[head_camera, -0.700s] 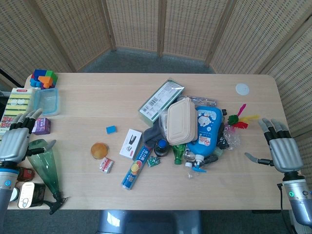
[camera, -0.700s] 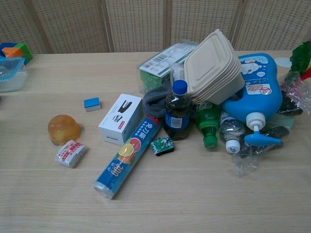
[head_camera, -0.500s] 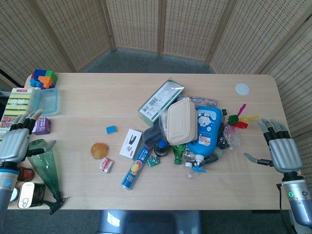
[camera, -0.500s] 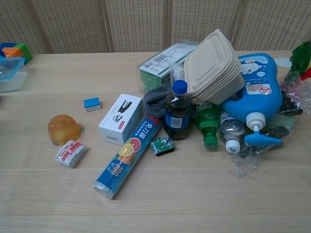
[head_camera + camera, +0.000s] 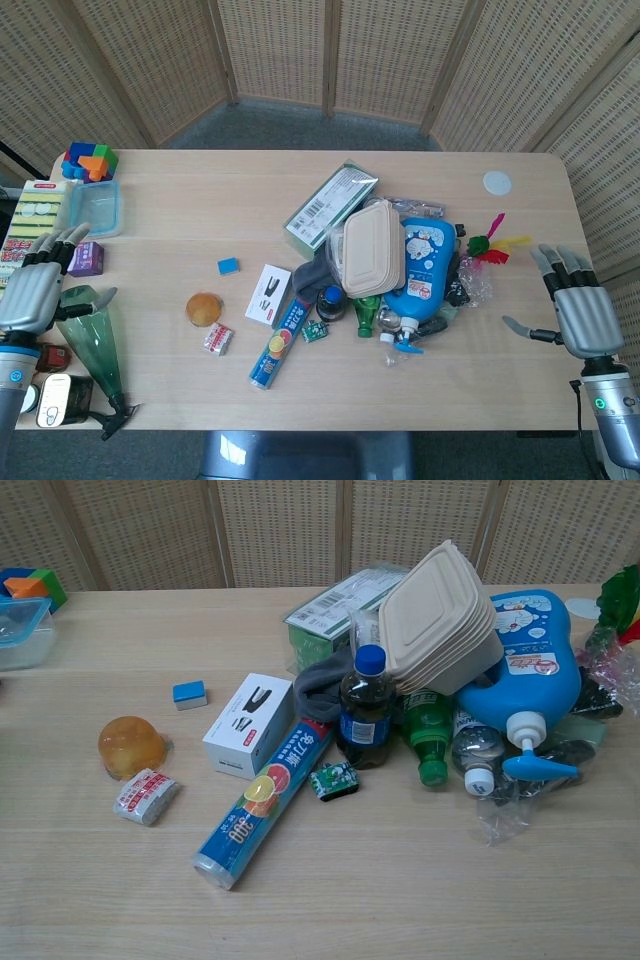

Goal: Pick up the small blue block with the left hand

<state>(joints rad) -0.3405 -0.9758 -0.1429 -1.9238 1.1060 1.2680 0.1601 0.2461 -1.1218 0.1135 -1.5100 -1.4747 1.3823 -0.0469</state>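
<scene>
Small blue block [image 5: 228, 265] unlabelled, beside white stapler box [image 5: 268, 294]; left robot hand [image 5: 32, 288] spread, right robot hand [image 5: 578, 307] spread

Table: a pale wooden table [image 5: 180, 385] is carrying everything.
Left part: a small blue block [image 5: 228, 266], orange dome [image 5: 204, 308], white box [image 5: 268, 295] and blue roll [image 5: 281, 343] are lying apart.
Centre: bottles and a blue jug [image 5: 424, 272] are lying heaped together.

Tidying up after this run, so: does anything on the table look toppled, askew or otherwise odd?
Yes. Right of centre, a heap: the blue jug lies flat, clamshell boxes lean tilted on it, and a green bottle lies on its side. The small blue block sits flat and apart, untouched; the left hand is off at the table's edge.
</scene>
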